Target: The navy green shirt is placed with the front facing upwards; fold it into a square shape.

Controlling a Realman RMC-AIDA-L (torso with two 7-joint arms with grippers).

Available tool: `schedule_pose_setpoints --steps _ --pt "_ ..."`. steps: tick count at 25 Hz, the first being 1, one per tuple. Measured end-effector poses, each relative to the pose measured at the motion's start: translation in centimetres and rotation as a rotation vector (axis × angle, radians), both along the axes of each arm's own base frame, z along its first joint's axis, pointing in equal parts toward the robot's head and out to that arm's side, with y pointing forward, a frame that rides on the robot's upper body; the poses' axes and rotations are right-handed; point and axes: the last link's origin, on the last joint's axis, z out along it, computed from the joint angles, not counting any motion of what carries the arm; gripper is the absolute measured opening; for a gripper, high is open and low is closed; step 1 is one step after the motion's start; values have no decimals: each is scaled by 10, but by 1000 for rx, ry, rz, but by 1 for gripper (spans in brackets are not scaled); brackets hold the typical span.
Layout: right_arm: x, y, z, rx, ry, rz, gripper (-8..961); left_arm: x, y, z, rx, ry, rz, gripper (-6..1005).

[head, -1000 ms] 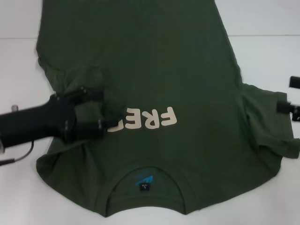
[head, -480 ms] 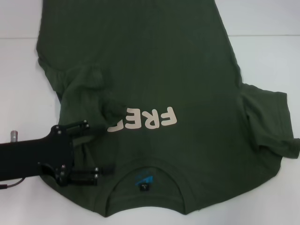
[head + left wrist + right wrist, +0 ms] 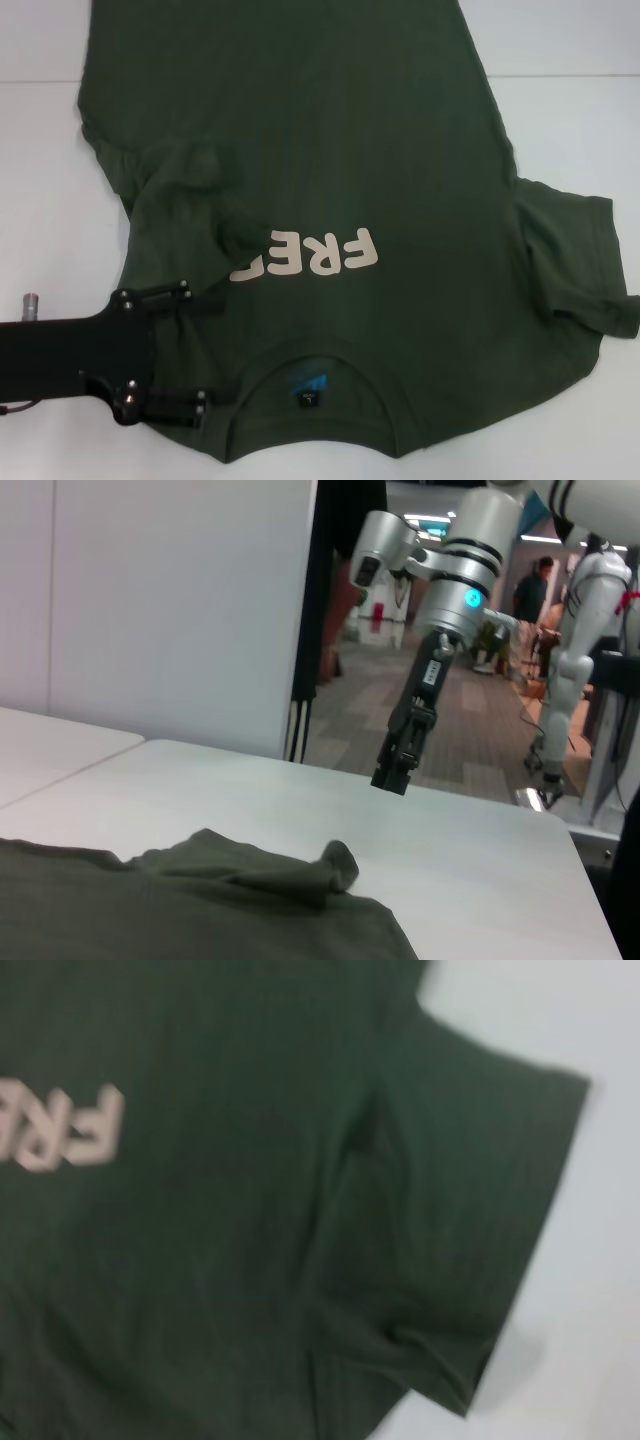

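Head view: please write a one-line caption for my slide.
Left gripper open over the shoulder of the navy green shirt, left sleeve folded inward onto the chest.

Readable text: cream block letters "FRE" on the chest of the dark olive-green cotton T-shirt [image 3: 330, 150], upside down in the head view; a cloth fold covers whatever follows the "E". Right wrist view shows "FR" and part of the "E". Small black tag [image 3: 309, 398] inside the collar carries pale print, too small to read.

The left gripper [image 3: 205, 350] has pulled back from the lettering toward the collar, off the folded sleeve. The right gripper has left the head view.
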Motion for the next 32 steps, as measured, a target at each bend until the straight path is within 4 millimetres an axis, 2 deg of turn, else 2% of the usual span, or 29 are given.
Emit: schedule_pose_setpoints --steps 7,19,32 --pt "-5 7 -12 15 -1 -31 915 -2 -3 0 -9 34 -18 914" --pt "20 20 -33 86 10 -124 855 0 3 3 8 55 -44 914" --pt "31 30 -47 92 21 -160 776 5 9 0 6 69 -65 913"
